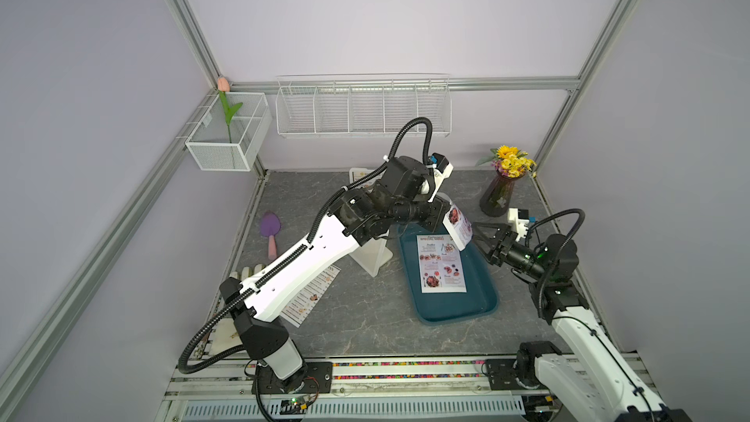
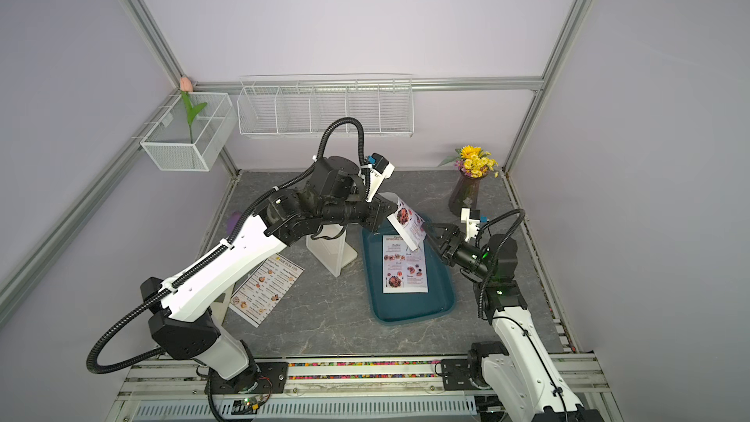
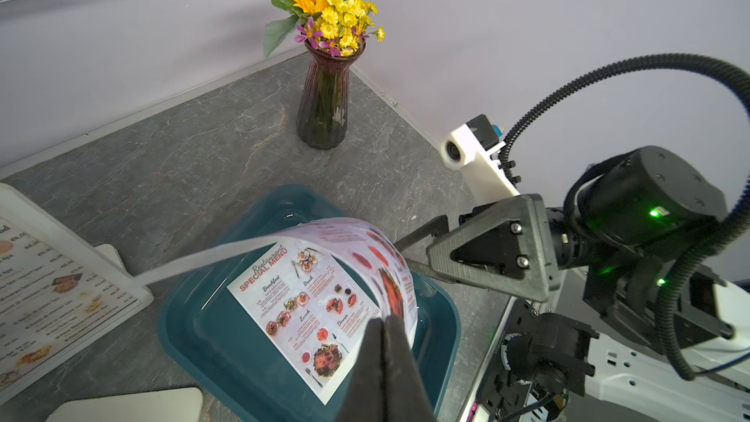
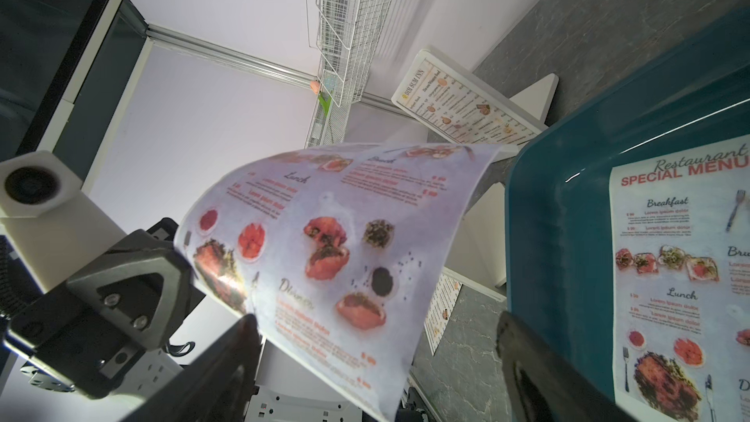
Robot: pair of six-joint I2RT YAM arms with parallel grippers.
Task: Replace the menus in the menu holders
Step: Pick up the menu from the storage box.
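**Handover above the tray.** My left end effector (image 3: 384,324) is clamped on one end of a special menu (image 1: 457,223), holding it curled above the tray (image 1: 479,298). My right end effector (image 3: 420,251), jaws apart on either side of its free end, can then take it. A second menu (image 1: 441,263) lies in the tray. A holder (image 2: 330,251) sits just left, partly under my left arm.

Curled menu (image 1: 458,227) aloft, flat menu (image 1: 441,263) in tray (image 1: 481,302)
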